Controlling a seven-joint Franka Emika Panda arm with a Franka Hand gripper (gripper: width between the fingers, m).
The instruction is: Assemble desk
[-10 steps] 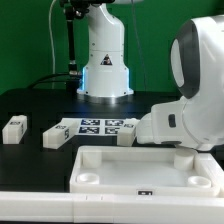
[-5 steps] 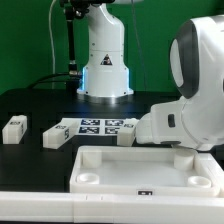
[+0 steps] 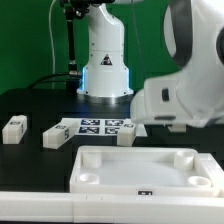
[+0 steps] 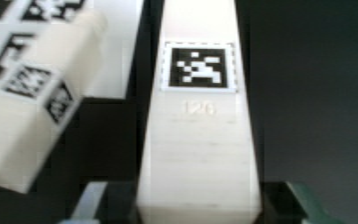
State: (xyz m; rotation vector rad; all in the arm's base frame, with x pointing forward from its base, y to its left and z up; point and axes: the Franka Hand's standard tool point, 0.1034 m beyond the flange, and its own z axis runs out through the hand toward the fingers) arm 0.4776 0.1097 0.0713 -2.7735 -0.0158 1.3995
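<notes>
**At the gripper (image 4: pixel 197 212), a desk leg (image 4: pixel 197 130) is being clamped**

Close on either side of this white leg, the fingers (image 4: pixel 314 205) are pressing in. Its square marker is facing the wrist camera. A second leg (image 4: pixel 34 115) is showing just beside it over the black table (image 4: pixel 309 80). In the exterior view, the rimmed tabletop (image 3: pixel 145 170) is lying just behind the long white rail. The marker board (image 3: pixel 95 127) is lying behind it, and the arm (image 3: pixel 185 90) is hanging over the exterior view's right, hiding the grip.

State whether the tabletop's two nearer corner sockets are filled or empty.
Empty: on the tabletop, both nearer sockets show as bare hollows with nothing seated in them.
</notes>
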